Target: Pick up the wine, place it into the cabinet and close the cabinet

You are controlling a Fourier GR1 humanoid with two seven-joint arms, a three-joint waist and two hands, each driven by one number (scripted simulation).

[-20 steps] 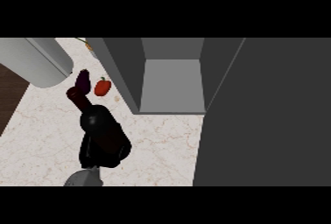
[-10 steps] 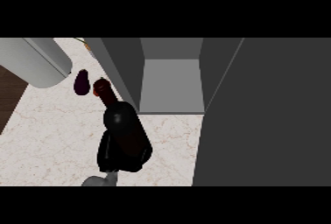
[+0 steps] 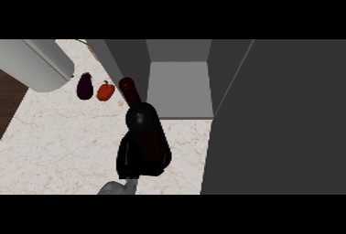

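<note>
Holding wine [image 3: 143, 123]: your left hand [image 3: 132, 164] has fingers [image 3: 125, 155] curled round bottle's lower body. Bottle neck points away from fingers, toward open cabinet [image 3: 179, 87] just ahead. Note eggplant [image 3: 83, 86] and red pepper [image 3: 105, 91] on bench [image 3: 61, 137], ahead-left of fingers, side by side. Dark cabinet door [image 3: 283, 119] stands right of fingers.

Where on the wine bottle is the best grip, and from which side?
Grip the wide lower body of the wine bottle, coming from the near side, as the left hand does now. The bottle tilts with its narrow neck pointing toward the open cabinet, so a grip at the base leaves the neck free.
</note>
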